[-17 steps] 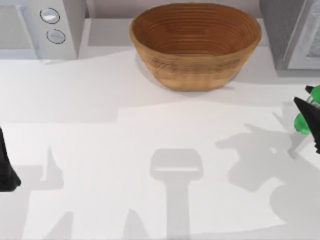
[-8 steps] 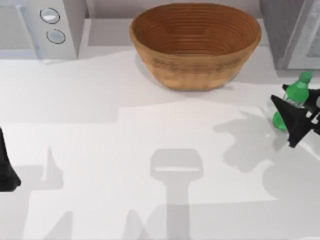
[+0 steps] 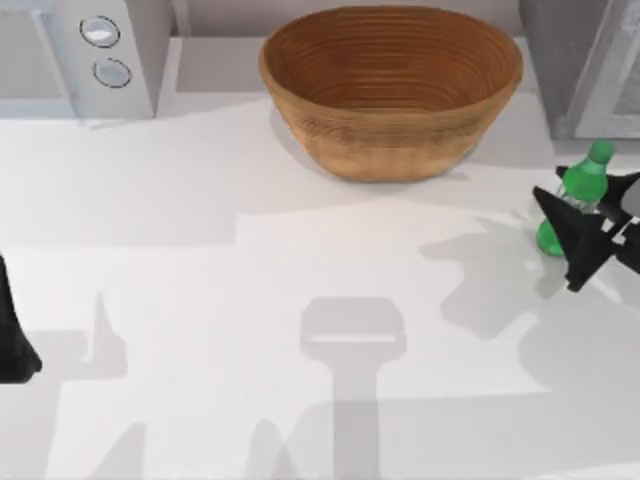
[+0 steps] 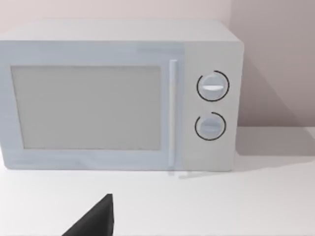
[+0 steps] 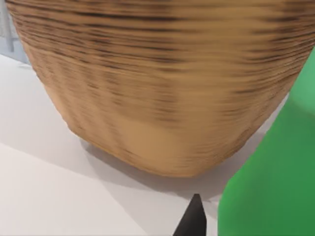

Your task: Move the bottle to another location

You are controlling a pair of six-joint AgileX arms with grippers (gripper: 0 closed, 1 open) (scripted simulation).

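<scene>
Bottle (image 3: 578,186) (translucent green) in right pincer (image 3: 585,232)

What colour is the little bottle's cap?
Green, like the rest of the bottle. The cap shows best in the top view.

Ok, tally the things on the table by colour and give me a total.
Green: 1, the bottle, held by the right gripper
Brown: 1, the wicker basket
White: 1, the microwave
Grey: 1, the appliance at the top view's right
Total: 4
</scene>
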